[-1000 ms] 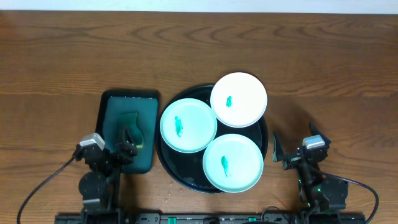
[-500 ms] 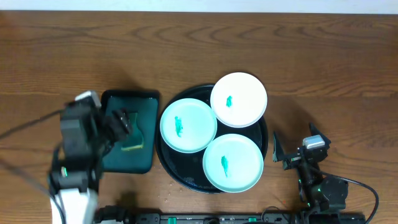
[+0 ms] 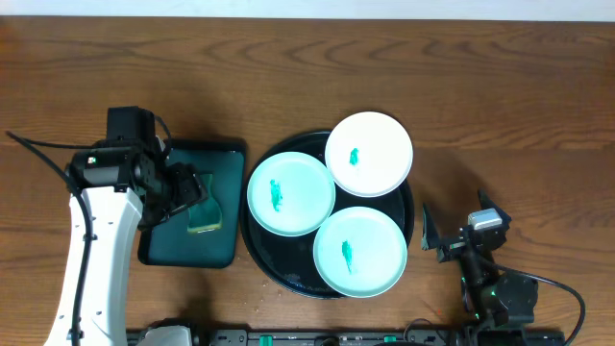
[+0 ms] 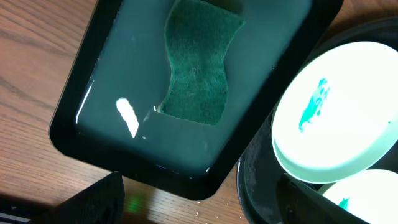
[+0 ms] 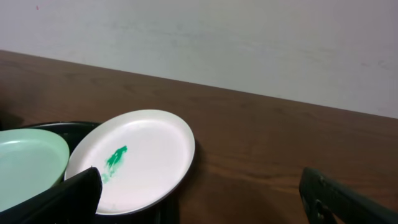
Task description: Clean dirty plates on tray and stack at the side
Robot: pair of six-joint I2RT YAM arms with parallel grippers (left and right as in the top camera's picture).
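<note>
Teal-smeared plates (image 3: pixel 291 192) on black tray (image 3: pixel 277 264)

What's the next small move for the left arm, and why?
Probably lower the left gripper onto the sponge and close on it. It hovers over the small tray with the sponge lying free, and all three plates on the black tray carry green smears, so none looks wiped yet.
</note>
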